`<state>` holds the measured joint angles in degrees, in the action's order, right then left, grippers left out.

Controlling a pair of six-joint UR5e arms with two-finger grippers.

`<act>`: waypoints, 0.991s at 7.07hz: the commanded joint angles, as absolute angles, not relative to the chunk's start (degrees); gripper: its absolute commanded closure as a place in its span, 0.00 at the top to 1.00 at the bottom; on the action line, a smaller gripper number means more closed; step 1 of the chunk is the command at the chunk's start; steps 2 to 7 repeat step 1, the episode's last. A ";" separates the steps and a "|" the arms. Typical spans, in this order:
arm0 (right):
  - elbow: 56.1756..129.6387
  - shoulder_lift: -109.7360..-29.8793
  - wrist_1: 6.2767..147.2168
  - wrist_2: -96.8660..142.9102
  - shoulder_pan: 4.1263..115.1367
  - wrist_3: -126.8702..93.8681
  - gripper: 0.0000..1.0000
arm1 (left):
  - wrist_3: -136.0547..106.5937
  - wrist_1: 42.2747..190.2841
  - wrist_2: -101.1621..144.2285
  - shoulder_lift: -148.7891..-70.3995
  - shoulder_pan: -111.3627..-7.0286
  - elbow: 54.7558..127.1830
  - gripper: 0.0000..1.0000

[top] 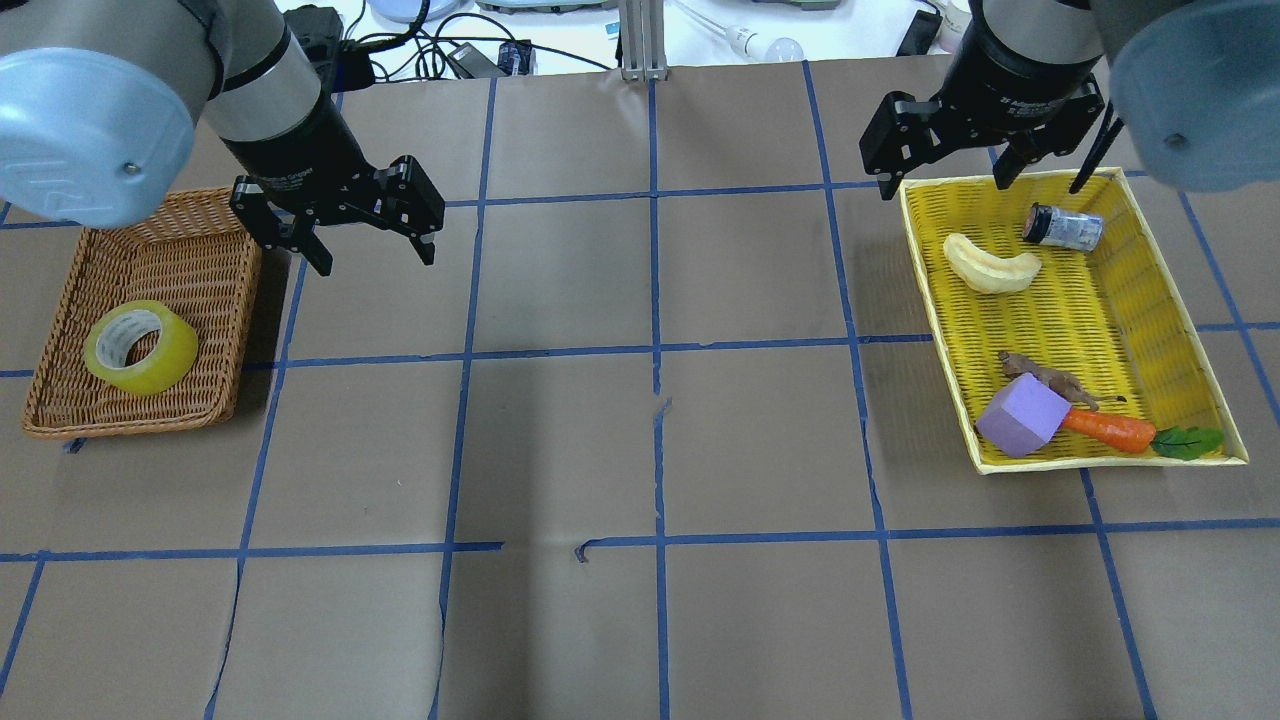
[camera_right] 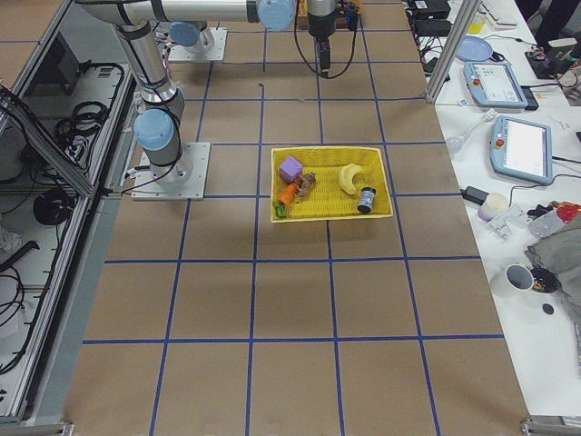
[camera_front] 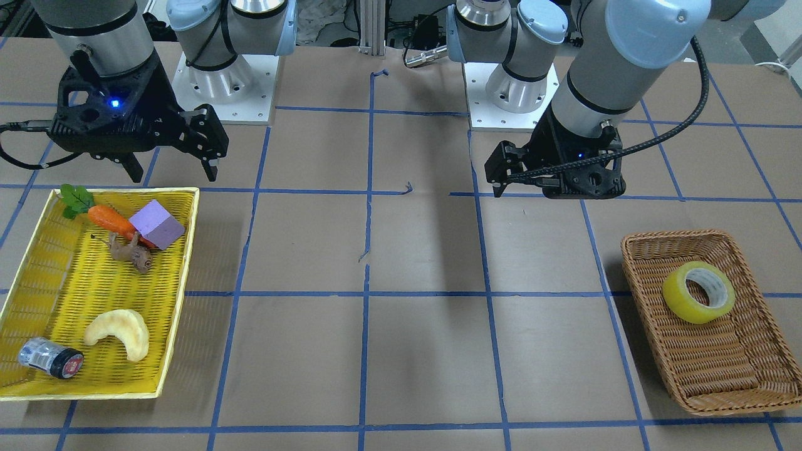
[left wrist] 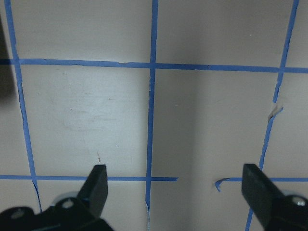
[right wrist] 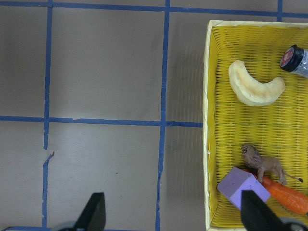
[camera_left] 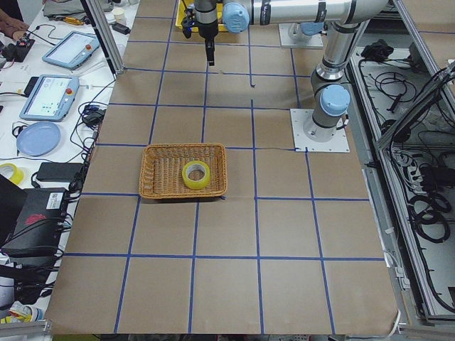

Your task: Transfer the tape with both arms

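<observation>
Tape: I had the tape (top: 141, 347) lying in the wicker basket (top: 170, 240), inside its rim, on my left.
Left gripper: the left gripper (top: 376, 262) hung spread wide and empty, over bare table, well in from the basket.
Right gripper: the right gripper (top: 942, 187) was also spread wide and empty, over bare table, inward of the yellow tray (top: 1100, 330).
Room: basket and tray sat well apart, with the table (top: 660, 450) and its blue grid lines (top: 655, 350) between them.

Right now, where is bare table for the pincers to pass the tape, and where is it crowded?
The middle of the table, between the wicker basket holding the tape and the yellow tray, is bare. The tray's centre, between the crescent toy and the purple block, is free. Crowded: the tray's end where block, carrot and animal figure bunch together.
</observation>
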<state>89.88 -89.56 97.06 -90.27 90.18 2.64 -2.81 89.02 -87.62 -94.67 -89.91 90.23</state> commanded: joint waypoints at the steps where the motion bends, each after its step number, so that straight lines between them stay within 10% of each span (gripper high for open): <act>1: 89.82 -89.56 96.94 -90.18 90.18 2.64 1.00 | -2.81 89.03 -87.63 -94.57 -89.91 90.35 1.00; 7: 89.82 -89.56 96.94 -90.18 90.18 2.64 1.00 | -2.81 89.03 -87.63 -94.57 -89.91 90.35 1.00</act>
